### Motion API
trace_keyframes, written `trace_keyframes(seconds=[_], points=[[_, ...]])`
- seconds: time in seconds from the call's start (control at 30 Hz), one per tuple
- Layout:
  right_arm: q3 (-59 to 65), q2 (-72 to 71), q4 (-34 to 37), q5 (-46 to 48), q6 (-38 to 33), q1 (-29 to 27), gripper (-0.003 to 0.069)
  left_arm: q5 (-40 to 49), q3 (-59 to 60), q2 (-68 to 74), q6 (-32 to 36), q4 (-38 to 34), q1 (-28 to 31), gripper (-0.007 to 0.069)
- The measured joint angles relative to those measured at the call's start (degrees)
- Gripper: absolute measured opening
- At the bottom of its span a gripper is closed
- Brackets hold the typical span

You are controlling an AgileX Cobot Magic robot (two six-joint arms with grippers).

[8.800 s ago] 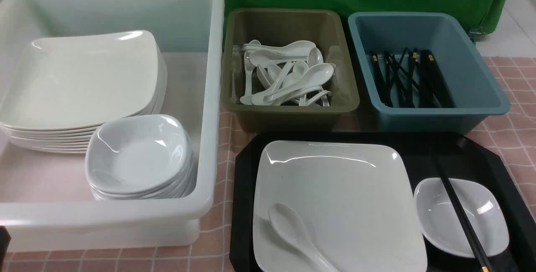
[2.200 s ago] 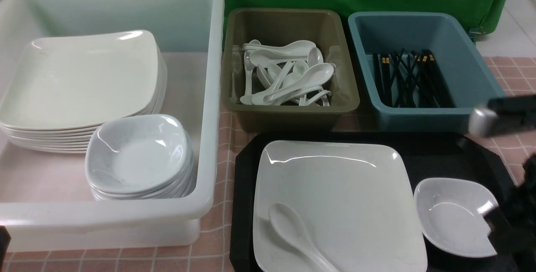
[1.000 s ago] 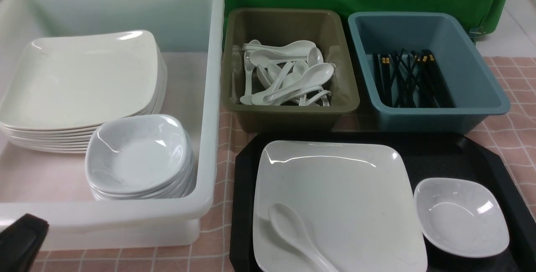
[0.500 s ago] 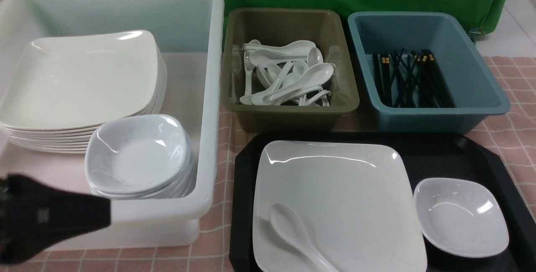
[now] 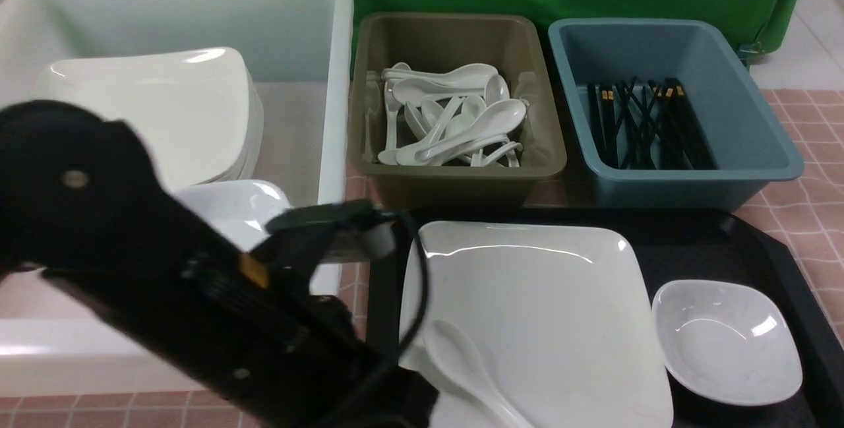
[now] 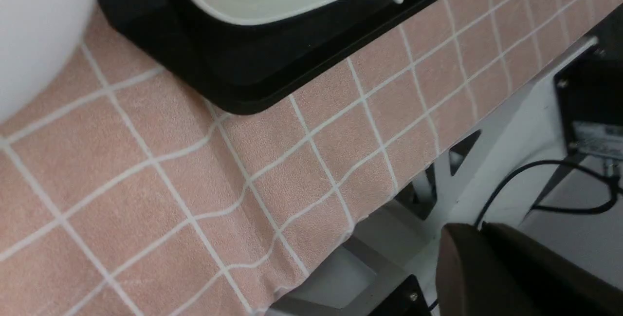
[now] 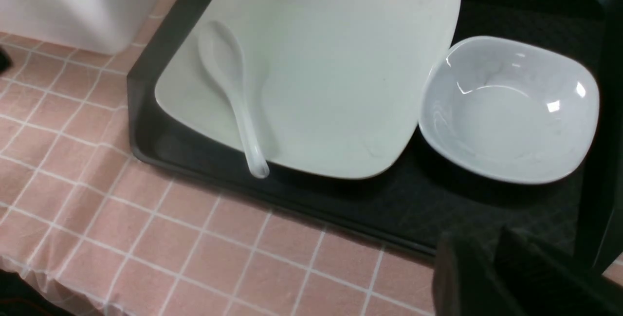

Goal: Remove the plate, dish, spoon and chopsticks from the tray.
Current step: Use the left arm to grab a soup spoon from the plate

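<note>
My left arm (image 5: 165, 263) is matte black; its rounded joint housing at nine o'clock carries one silver screw (image 5: 74, 179). Toward seven o'clock I see a small yellow tag (image 5: 254, 270), then a looping black cable (image 5: 422, 289). My right fingers (image 7: 467, 277) are black too.

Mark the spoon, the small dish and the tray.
spoon (image 7: 220, 53), right wrist view, its bowl.
small dish (image 7: 506, 111), right wrist view, inner middle.
tray (image 7: 418, 201), right wrist view, bare floor.

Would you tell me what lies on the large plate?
Only the spoon lies on the plate, handle overhanging its edge. In the front view, the left arm covers the plate's near-left corner.
</note>
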Motion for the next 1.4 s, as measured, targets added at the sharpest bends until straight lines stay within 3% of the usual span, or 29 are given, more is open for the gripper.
trace_keyframes(seconds=[0.23, 0.5, 0.67, 0.8, 0.83, 0.9, 1.0, 1.3, 1.4], points=[[0.0, 0.0, 0.0, 0.0, 0.0, 0.0, 0.0178, 6.0, -15.2, 12.9, -0.3, 9.9, -6.4, 0.0057], [0.0, 0.0, 0.0, 0.0, 0.1, 0.0, 0.0188, 4.8, -23.2, 23.3, 11.0, 17.1, -10.7, 0.0261], [0.0, 0.0, 0.0, 0.0, 0.1, 0.0, 0.0195, 1.3, -23.4, 26.8, 28.2, 21.5, -12.7, 0.0443], [0.0, 0.0, 0.0, 0.0, 0.1, 0.0, 0.0198, -0.9, -23.4, 28.7, 42.6, 22.8, -13.0, 0.0512], [0.0, 0.0, 0.0, 0.0, 0.1, 0.0, 0.0198, -1.0, -23.4, 28.9, 43.4, 22.9, -13.0, 0.0514], [0.0, 0.0, 0.0, 0.0, 0.1, 0.0, 0.0199, -2.5, -23.4, 30.3, 51.1, 23.4, -13.0, 0.0519], [0.0, 0.0, 0.0, 0.0, 0.1, 0.0, 0.0199, -3.9, -23.4, 31.7, 54.9, 24.0, -13.0, 0.051], [0.0, 0.0, 0.0, 0.0, 0.1, 0.0, 0.0201, -7.7, -23.5, 36.5, 56.7, 24.9, -13.0, 0.0421], [0.0, 0.0, 0.0, 0.0, 0.1, 0.0, 0.0201, -8.9, -23.5, 37.5, 56.6, 25.4, -13.0, 0.0358]])
